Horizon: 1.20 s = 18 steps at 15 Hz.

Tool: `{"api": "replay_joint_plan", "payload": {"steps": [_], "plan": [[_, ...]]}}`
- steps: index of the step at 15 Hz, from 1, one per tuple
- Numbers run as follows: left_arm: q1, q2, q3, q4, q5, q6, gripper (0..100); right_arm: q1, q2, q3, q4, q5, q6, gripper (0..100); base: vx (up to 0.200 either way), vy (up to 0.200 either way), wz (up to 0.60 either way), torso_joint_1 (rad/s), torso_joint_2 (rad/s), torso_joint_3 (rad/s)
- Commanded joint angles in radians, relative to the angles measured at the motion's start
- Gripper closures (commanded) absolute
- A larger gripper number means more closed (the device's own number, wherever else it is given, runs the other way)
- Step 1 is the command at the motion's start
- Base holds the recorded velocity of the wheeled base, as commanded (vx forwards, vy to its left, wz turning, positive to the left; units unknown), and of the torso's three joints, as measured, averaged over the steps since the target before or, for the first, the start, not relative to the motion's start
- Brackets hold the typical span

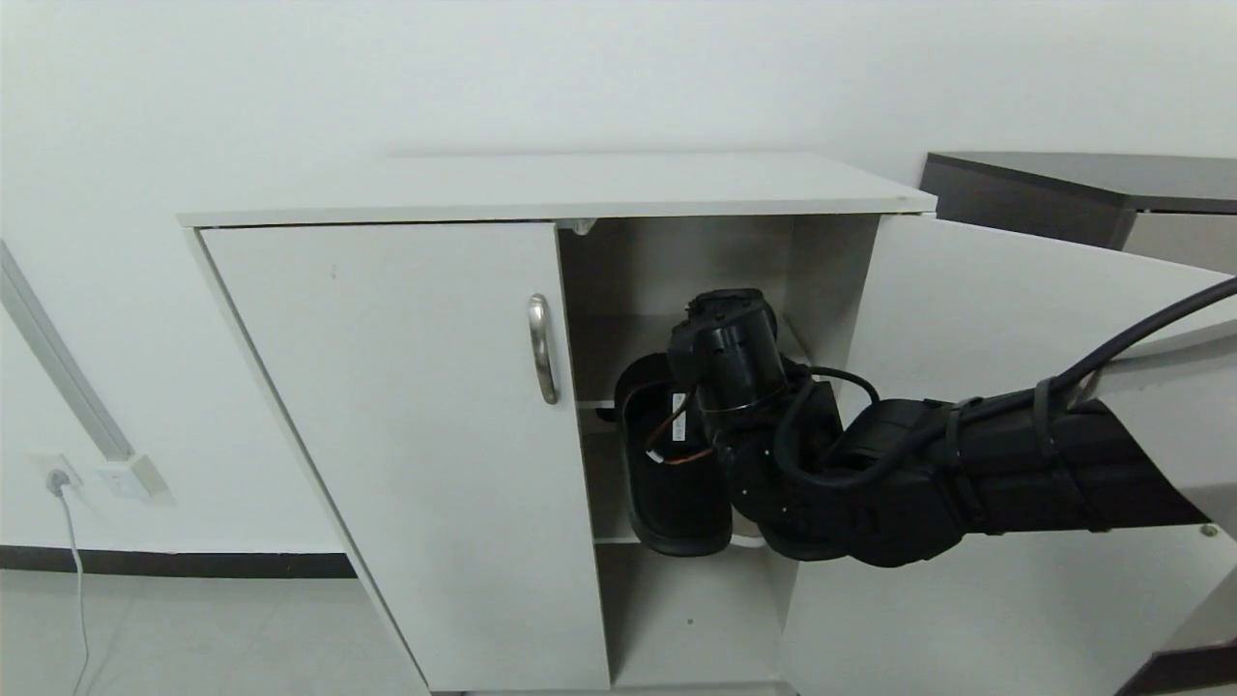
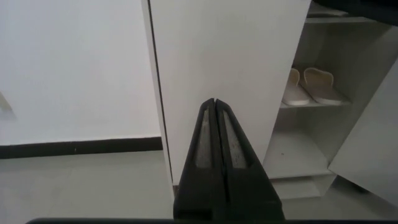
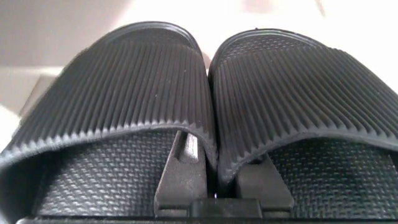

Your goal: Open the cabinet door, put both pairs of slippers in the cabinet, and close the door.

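Closest in, the right gripper [image 3: 214, 171] has one finger tucked under each strap of the black slippers [image 3: 143, 87]. It pinches their two touching inner walls together, so the pair sits side by side in the claw. Out from there, the pair is held soles down in front of the open right half of the cabinet [image 1: 387, 435], level with its middle shelves and beside the swung-out door [image 1: 966, 309]. The left gripper [image 2: 214, 109], fingers pressed flat together on nothing, faces the closed left door [image 2: 230, 56], with the beige slippers [image 2: 311, 87] side by side on a shelf [image 2: 311, 104] beyond.
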Motion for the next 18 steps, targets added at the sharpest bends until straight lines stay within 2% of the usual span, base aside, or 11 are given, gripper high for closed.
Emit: {"api": "replay_joint_plan", "payload": {"steps": [1, 3, 11, 13, 15, 18], "plan": [[0.000, 0.001, 0.000, -0.001, 0.000, 0.000, 100, -0.001, 0.006, -0.003, -0.001, -0.001, 0.000, 100, 0.200, 0.000, 0.00, -0.002, 0.00, 0.002], [0.000, 0.001, 0.000, -0.001, 0.000, 0.000, 100, -0.002, 0.022, -0.005, -0.006, -0.001, 0.000, 100, 0.200, 0.000, 0.00, 0.000, 0.00, 0.002], [0.000, 0.001, 0.000, -0.001, 0.000, 0.000, 100, -0.050, 0.097, -0.128, 0.000, 0.012, -0.032, 100, 0.000, 0.000, 0.00, 0.000, 0.00, 0.000], [0.000, 0.001, 0.000, -0.001, 0.000, -0.001, 100, -0.051, 0.103, -0.132, 0.002, 0.016, -0.034, 100, 0.000, 0.000, 0.00, 0.000, 0.00, 0.000], [0.000, 0.001, 0.000, -0.001, 0.001, -0.004, 100, -0.051, 0.108, -0.131, -0.003, 0.016, -0.034, 100, 0.200, 0.000, 0.00, 0.000, 0.00, 0.005], [-0.002, 0.001, 0.000, -0.001, 0.001, -0.004, 100, -0.053, 0.108, -0.134, -0.001, 0.016, -0.034, 100, 0.000, 0.000, 0.00, 0.000, 0.00, 0.000]]}}
